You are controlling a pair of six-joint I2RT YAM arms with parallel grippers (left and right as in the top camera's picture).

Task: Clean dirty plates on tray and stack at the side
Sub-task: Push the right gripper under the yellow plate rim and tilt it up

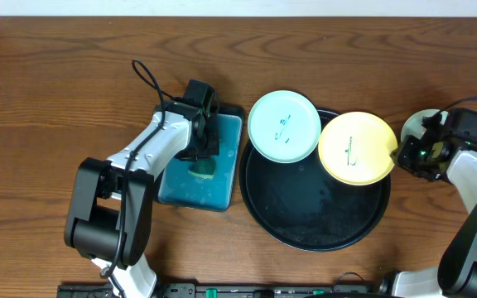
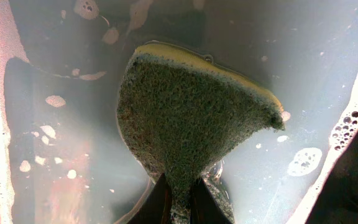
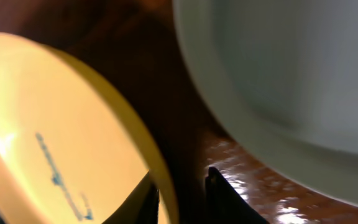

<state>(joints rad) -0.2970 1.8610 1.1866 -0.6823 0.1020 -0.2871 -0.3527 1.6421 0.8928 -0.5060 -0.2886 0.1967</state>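
Item 1, yellow plate (image 1: 354,147): blue scribble on its face, lying over the upper right rim of the black tray (image 1: 305,228).

Item 2, mint plate (image 1: 284,126): scribbled, overlapping the tray's upper left rim, just beside the yellow plate.

Item 3, pale plate (image 1: 415,124): possibly mint, on the table (image 1: 56,83) right of the tray, partly hidden under the right gripper (image 1: 399,154).

Right gripper: fingers straddle the yellow plate's right rim. They are closing but do not clamp it yet.

Left gripper (image 1: 203,156): pinched tight on the sponge (image 1: 202,170), which sits in the soapy water of the teal tray (image 1: 180,190).
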